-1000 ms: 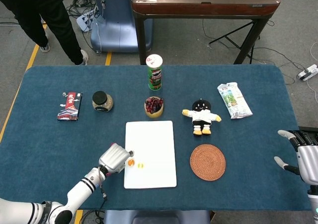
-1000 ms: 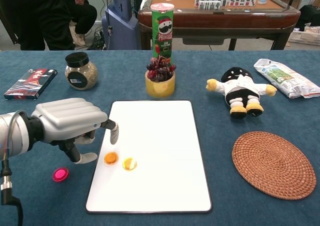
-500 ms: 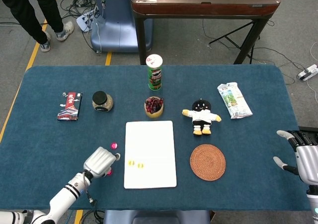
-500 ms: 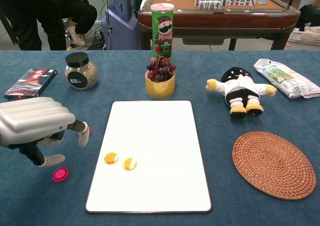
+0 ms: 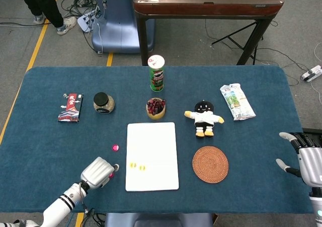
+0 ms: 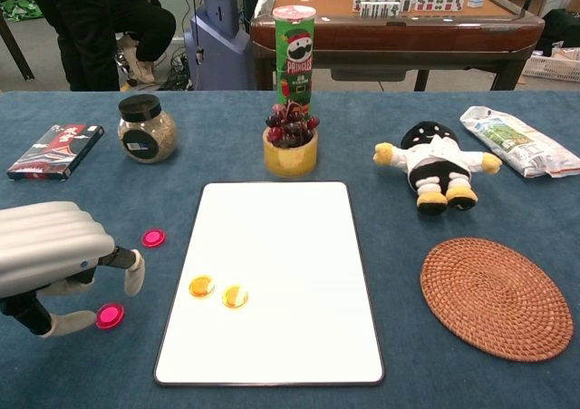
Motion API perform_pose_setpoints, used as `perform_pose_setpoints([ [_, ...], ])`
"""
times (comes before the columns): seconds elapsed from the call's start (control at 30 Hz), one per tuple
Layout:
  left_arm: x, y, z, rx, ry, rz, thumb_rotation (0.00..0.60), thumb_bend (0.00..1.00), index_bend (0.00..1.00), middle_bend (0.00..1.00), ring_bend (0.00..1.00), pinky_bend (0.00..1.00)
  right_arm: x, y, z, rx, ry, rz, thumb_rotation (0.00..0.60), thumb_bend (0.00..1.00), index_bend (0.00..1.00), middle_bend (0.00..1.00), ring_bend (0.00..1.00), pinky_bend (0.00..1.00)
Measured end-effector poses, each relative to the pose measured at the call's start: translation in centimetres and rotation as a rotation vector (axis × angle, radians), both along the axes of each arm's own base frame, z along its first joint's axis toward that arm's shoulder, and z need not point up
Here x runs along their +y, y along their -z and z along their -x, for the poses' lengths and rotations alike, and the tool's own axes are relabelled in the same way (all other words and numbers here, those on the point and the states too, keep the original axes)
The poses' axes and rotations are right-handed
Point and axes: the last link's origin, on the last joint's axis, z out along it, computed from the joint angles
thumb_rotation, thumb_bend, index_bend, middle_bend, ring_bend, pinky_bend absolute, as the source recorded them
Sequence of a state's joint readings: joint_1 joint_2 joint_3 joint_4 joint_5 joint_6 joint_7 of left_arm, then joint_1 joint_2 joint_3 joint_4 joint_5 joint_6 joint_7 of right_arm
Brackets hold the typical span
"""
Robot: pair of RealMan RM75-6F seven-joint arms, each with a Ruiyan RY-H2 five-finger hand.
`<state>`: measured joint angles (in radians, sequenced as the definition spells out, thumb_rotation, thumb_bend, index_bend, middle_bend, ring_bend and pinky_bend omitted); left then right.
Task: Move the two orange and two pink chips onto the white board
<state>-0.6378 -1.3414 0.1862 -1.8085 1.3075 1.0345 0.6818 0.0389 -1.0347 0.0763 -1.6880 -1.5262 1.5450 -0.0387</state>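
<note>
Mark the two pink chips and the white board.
Far pink chip (image 6: 153,238): chest view, centre of its top face.
Near pink chip (image 6: 110,315): chest view, centre of its top face, beside the left robot hand (image 6: 54,255).
White board (image 6: 281,336): chest view, bare lower area.

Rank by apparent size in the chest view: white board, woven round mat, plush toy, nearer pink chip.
1. white board
2. woven round mat
3. plush toy, though it sits farther from the camera
4. nearer pink chip, clearly smallest
</note>
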Motion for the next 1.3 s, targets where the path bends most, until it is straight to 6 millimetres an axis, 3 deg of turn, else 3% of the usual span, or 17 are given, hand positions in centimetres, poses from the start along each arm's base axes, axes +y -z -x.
perform_pose_setpoints([
  [0.6,0.4,1.6,1.1,0.003,0.018,0.008,0.6,0.37,0.47,1.0,0.97,1.0,0.0,-0.1,0.0,-0.005,0.001,0.002,0.6,0.02,0.28,0.31,0.23,0.37],
  [1.3,0.5,1.5,2.3,0.005,-0.012,0.0,0.6,0.37,0.5,1.0,0.97,1.0,0.0,0.0,0.0,-0.002,0.004,0.0,0.6,0.02,0.28,0.31,0.23,0.37],
])
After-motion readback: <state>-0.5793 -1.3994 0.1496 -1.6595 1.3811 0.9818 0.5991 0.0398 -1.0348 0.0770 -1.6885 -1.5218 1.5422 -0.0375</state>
